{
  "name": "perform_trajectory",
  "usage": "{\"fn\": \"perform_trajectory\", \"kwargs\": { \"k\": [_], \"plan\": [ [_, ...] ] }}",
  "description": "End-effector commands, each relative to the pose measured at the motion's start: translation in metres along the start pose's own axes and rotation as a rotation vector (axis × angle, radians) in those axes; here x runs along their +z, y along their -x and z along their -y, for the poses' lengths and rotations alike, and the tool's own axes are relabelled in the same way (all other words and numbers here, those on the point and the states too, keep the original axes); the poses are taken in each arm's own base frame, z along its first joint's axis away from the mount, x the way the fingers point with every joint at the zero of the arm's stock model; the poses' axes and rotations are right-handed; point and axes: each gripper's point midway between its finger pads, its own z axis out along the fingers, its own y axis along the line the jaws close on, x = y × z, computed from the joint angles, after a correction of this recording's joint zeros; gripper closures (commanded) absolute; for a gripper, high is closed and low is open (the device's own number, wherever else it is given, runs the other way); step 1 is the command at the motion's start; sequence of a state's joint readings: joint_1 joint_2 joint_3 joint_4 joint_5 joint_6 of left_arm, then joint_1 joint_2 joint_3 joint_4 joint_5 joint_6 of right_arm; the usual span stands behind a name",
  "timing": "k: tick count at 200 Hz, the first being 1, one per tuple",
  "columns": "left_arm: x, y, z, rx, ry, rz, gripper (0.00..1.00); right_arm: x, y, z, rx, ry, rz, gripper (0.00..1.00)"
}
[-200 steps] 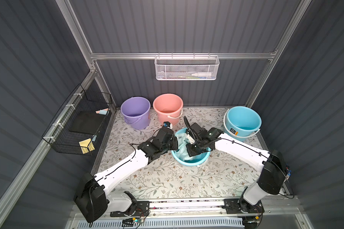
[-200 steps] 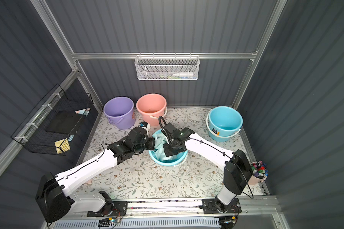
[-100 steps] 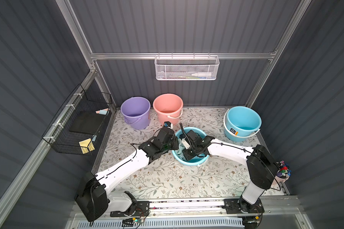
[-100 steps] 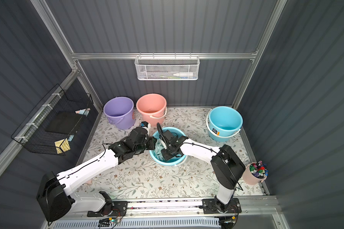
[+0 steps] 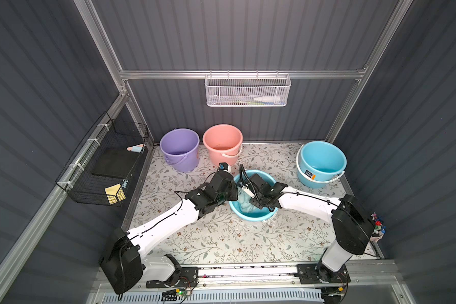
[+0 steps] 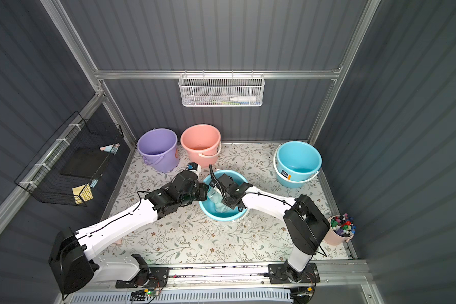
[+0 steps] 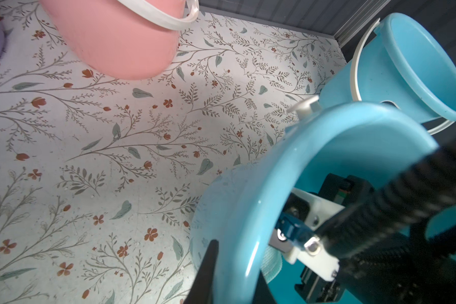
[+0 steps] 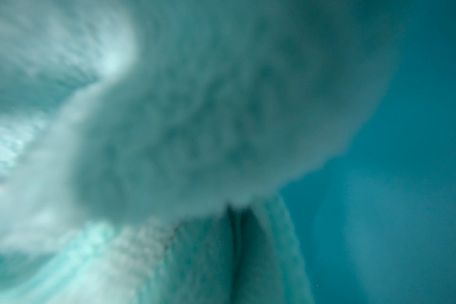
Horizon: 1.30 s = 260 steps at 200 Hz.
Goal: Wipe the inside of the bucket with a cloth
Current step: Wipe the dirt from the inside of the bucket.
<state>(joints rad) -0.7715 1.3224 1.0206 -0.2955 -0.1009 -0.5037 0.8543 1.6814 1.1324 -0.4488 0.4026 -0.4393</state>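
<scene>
A light blue bucket (image 5: 251,217) (image 6: 221,217) stands tilted in the middle of the floral floor. My left gripper (image 5: 233,190) (image 6: 204,190) (image 7: 234,279) is shut on its rim, one black finger (image 7: 208,263) outside the wall and the other inside. The pale aqua cloth (image 5: 244,202) (image 6: 216,202) (image 8: 195,118) lies bunched inside the bucket. My right gripper (image 5: 258,202) (image 6: 229,204) reaches down into the bucket on the cloth. In the right wrist view the blurred cloth fills the picture and hides the fingers.
A purple bucket (image 5: 179,148) and a pink bucket (image 5: 223,143) stand at the back, close behind the left wrist. Another blue bucket (image 5: 320,163) stands at the back right. A black wire basket (image 5: 103,168) hangs on the left wall. A cup of markers (image 6: 341,229) sits at the right edge.
The right gripper has swept the cloth across the inside of the bucket, first to the left, then back to the right. The left arm has held still on the rim.
</scene>
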Motion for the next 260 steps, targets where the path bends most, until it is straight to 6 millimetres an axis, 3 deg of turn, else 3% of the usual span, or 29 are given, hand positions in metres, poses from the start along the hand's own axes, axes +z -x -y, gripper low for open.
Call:
{"fn": "perform_trajectory", "kwargs": {
  "k": [1, 30, 73, 94, 118, 158, 181, 216, 260],
  "plan": [
    [-0.002, -0.005, -0.006, 0.017, 0.033, -0.006, 1.00, -0.008, -0.044, 0.008, -0.165, -0.053, -0.176, 1.00],
    [-0.009, 0.006, -0.017, 0.002, 0.101, 0.056, 1.00, -0.018, -0.071, -0.008, -0.213, 0.050, -0.278, 1.00],
    [-0.014, 0.018, -0.015, -0.009, 0.102, 0.163, 1.00, -0.038, -0.091, -0.061, -0.186, 0.378, -0.355, 1.00],
    [-0.013, 0.018, -0.013, -0.011, 0.095, 0.201, 1.00, -0.044, -0.077, -0.087, -0.093, 0.526, -0.320, 1.00],
    [-0.012, 0.018, -0.012, -0.012, 0.070, 0.239, 1.00, -0.049, -0.045, -0.110, 0.048, 0.681, -0.205, 1.00],
    [-0.012, 0.011, -0.003, -0.004, 0.000, 0.251, 1.00, -0.045, 0.011, -0.132, 0.252, 0.847, -0.045, 1.00],
    [-0.007, 0.002, 0.002, 0.011, -0.030, 0.212, 1.00, -0.029, 0.037, -0.125, 0.338, 0.804, 0.040, 1.00],
    [0.009, -0.019, 0.013, 0.037, -0.093, 0.123, 1.00, -0.004, 0.070, -0.089, 0.420, 0.589, 0.177, 1.00],
    [0.016, -0.032, 0.027, 0.056, -0.167, 0.067, 1.00, -0.002, 0.097, -0.041, 0.466, 0.336, 0.363, 1.00]
  ]
}}
